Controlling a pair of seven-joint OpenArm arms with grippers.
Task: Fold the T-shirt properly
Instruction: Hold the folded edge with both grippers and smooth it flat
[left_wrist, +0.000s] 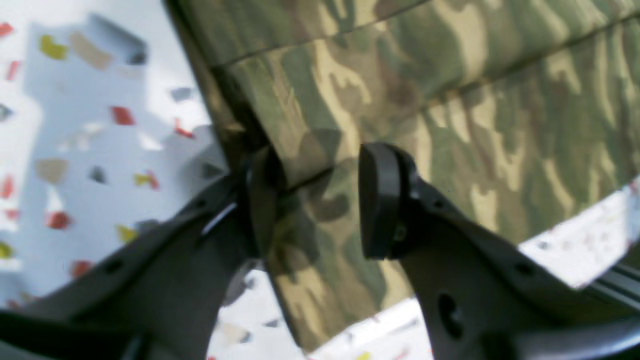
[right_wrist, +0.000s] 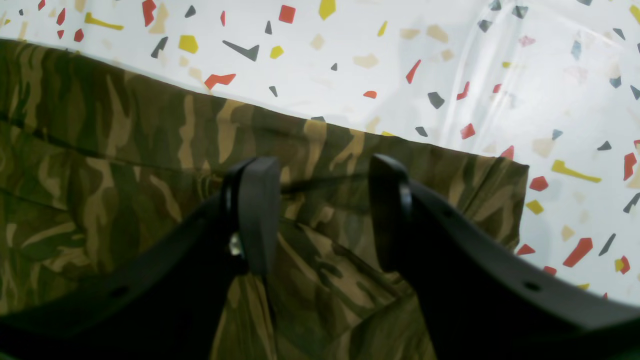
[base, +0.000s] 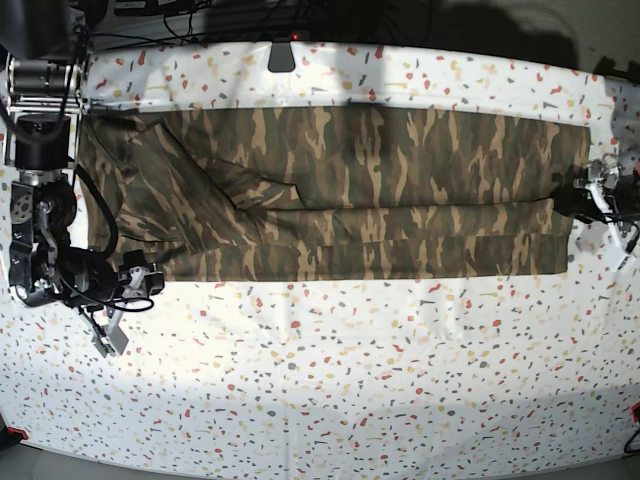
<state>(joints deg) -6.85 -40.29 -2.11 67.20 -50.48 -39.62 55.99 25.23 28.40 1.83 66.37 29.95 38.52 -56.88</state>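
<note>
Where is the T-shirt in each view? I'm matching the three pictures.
Left wrist: T-shirt fills upper right, its edge between the jaws.
Right wrist: fills the left and centre.
Base: long band across the upper middle.
Shared landmark: speckled tabletop.

Left wrist view is blurred; T-shirt (left_wrist: 450, 115) runs past its top edge (right too)

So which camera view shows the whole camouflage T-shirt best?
The base view: the olive, brown and tan camouflage cloth T-shirt lies there whole, as a long band. The left wrist view shows only one corner, the right wrist view another edge.
</note>
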